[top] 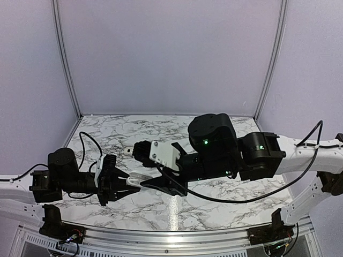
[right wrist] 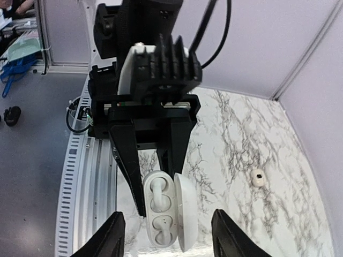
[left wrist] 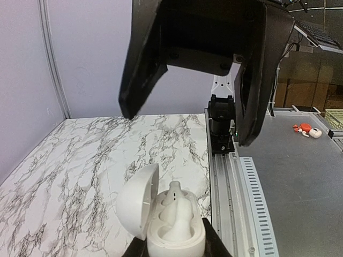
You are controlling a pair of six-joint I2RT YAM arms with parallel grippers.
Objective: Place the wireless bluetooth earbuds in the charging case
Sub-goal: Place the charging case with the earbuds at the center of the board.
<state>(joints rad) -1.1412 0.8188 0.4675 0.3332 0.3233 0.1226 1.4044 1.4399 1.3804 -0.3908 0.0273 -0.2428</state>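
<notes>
Grey-veined marble table, lilac walls behind. My left claw is pinched tight on the charging case, whose lid is swung open. My right claw hangs spread wide just over the case. In the case sits one earbud; a second earbud lies on the marble, well apart from the case.

I've got the white case open, lid swung aside, one earbud seated in a socket. The other earbud lies loose on the marble, well apart.
</notes>
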